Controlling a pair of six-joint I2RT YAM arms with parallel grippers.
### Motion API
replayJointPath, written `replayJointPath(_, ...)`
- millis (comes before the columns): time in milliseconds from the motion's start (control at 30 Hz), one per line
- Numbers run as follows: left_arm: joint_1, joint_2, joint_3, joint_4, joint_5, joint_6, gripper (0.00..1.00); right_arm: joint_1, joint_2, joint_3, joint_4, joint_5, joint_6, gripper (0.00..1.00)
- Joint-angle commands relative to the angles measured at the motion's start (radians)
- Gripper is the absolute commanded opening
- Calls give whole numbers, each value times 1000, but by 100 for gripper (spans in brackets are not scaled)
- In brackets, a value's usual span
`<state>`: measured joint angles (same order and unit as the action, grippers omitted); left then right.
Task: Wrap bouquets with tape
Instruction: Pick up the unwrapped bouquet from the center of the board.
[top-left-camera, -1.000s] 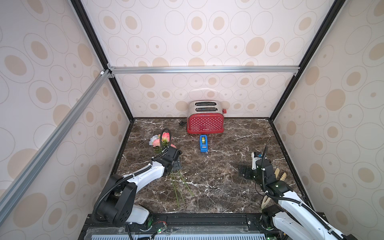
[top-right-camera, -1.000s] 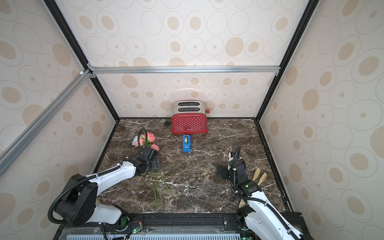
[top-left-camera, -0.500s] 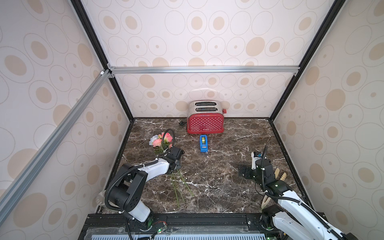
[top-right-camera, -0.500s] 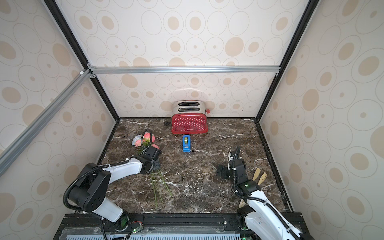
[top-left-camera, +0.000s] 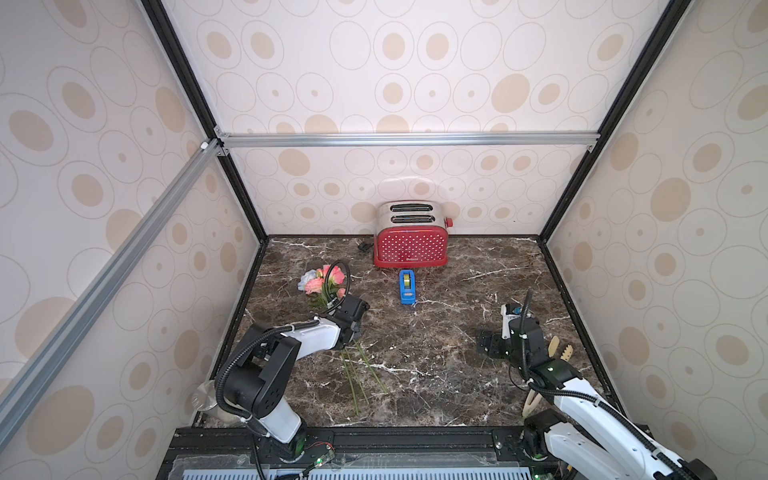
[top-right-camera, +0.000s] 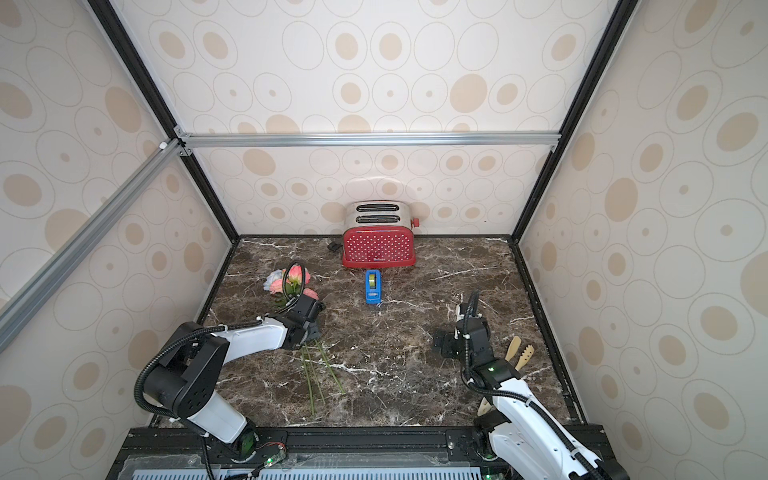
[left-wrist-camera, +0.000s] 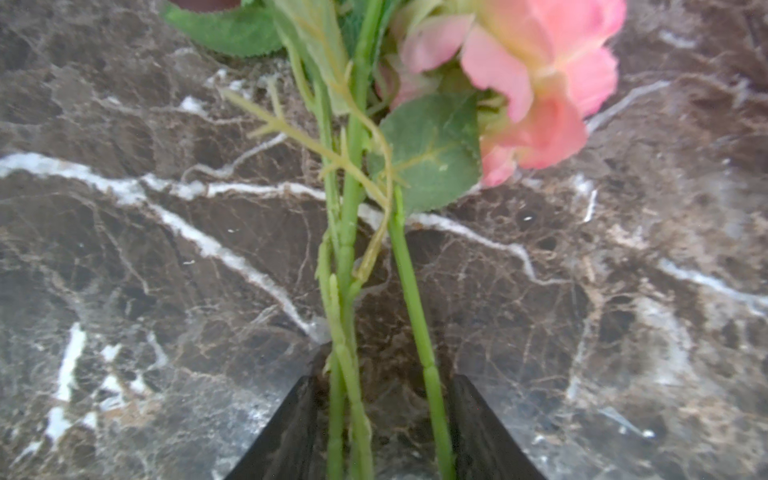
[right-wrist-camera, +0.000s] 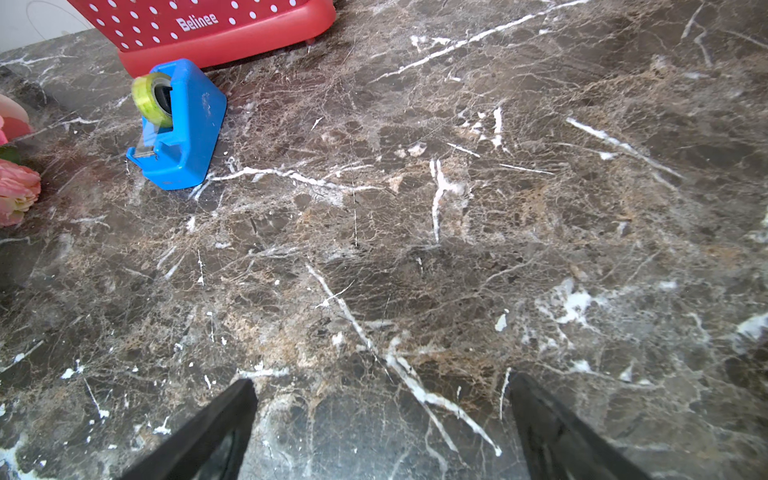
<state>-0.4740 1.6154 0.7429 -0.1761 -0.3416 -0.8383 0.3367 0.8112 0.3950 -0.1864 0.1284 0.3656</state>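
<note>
Nearest the front rail, at 7 o'clock on the dark marble table (top-left-camera: 449, 374), the loose ends of the green stems (left-wrist-camera: 348, 232) fan out across the stone. At about 4 o'clock the right gripper (right-wrist-camera: 381, 378) hangs with its jaws spread wide over bare marble, holding nothing. Two pale wooden utensils (top-left-camera: 559, 353) lie just beside its arm, toward the right-hand wall.

Farther in, at 9 o'clock, the left gripper (left-wrist-camera: 382, 377) sits low over the bouquet (top-left-camera: 323, 284). Its jaws are partly apart, one on each side of the stems lying flat on the table. A thin strip of stone shows between each jaw and the nearest stem, so nothing is clamped. Beyond the gripper, at 10 o'clock, the pink-peach blooms and one pale rose point toward the back-left corner, with a serrated leaf (left-wrist-camera: 432, 153) beside the nearest flower.

The tape (top-left-camera: 407, 288), a yellowish roll in a blue dispenser, stands past the table's centre toward 12 o'clock, well apart from both grippers. Just behind it, at 12 o'clock against the back wall, stands a red polka-dot toaster (top-left-camera: 410, 245).
</note>
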Motion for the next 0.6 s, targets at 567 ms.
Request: replayJointPath(567,23,5,-48,42,38,85,23,6,3,-1,7,2,6,97)
